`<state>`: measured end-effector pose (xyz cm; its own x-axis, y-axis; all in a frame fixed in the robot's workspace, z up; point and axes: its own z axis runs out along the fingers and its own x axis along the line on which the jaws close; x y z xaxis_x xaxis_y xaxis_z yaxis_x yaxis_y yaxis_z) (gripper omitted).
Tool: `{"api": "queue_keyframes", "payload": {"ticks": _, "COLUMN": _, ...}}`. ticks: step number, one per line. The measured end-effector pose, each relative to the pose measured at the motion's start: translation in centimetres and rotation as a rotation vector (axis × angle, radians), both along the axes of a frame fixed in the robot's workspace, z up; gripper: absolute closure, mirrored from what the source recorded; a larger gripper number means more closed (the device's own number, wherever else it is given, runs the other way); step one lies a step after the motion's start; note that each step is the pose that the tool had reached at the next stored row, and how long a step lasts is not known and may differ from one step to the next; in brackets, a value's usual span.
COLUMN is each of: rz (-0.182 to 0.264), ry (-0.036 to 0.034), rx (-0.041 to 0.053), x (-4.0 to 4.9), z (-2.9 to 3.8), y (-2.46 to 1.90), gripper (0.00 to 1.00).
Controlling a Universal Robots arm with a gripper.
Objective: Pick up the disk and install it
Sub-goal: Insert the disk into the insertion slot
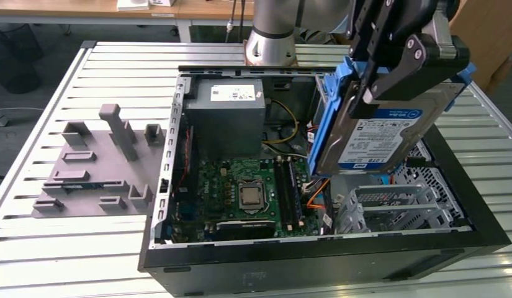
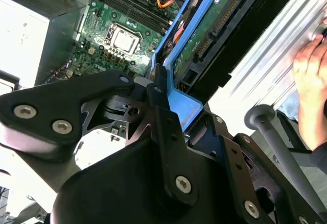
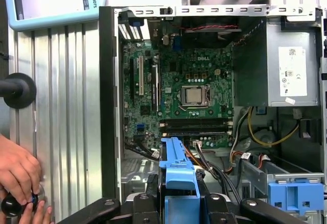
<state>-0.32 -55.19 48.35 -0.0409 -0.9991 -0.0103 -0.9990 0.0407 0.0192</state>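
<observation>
Exterior view: gripper [image 1: 386, 84] clamped on the disk [image 1: 380, 133], held tilted above the open computer case [image 1: 322, 264], risk of snagging orange cables [image 1: 315, 189] or jamming the drive cage [image 1: 396, 208] if skewed.

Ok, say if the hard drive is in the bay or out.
Out: the gripper holds the hard drive tilted above the open computer case.
</observation>
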Motion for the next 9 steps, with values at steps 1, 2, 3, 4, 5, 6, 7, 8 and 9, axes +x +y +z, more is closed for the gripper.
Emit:
{"api": "queue_keyframes", "payload": {"ticks": 1, "rz": 0.0, "ry": 0.0, "rx": 0.0, "x": 0.01, "z": 0.0, "y": -0.05, "gripper": 0.64}}
{"api": "queue_keyframes", "payload": {"ticks": 2, "rz": 0.0, "ry": 0.0, "rx": 0.0, "x": 0.02, "z": 0.0, "y": -0.1, "gripper": 0.64}}
{"api": "queue_keyframes", "payload": {"ticks": 3, "rz": 0.0, "ry": 0.0, "rx": 0.0, "x": 0.03, "z": 0.0, "y": -0.14, "gripper": 0.64}}
{"api": "queue_keyframes", "payload": {"ticks": 4, "rz": 0.0, "ry": 0.0, "rx": 0.0, "x": 0.05, "z": 0.0, "y": -0.17, "gripper": 0.64}}
{"api": "queue_keyframes", "payload": {"ticks": 5, "rz": 0.0, "ry": 0.0, "rx": 0.0, "x": 0.07, "z": 0.0, "y": -0.19, "gripper": 0.64}}
{"api": "queue_keyframes", "payload": {"ticks": 6, "rz": 0.0, "ry": 0.0, "rx": 0.0001, "x": 0.11, "z": -0.01, "y": -0.2, "gripper": 0.64}}
{"api": "queue_keyframes", "payload": {"ticks": 7, "rz": 0.0, "ry": 0.0, "rx": 0.0, "x": 0.15, "z": -0.01, "y": -0.2, "gripper": 0.64}}
{"api": "queue_keyframes", "payload": {"ticks": 8, "rz": 0.0, "ry": 0.0, "rx": 0.0001, "x": 0.19, "z": -0.01, "y": -0.21, "gripper": 0.64}}
{"api": "queue_keyframes", "payload": {"ticks": 9, "rz": 0.0, "ry": 0.0, "rx": 0.0, "x": 0.24, "z": -0.01, "y": -0.22, "gripper": 0.64}}
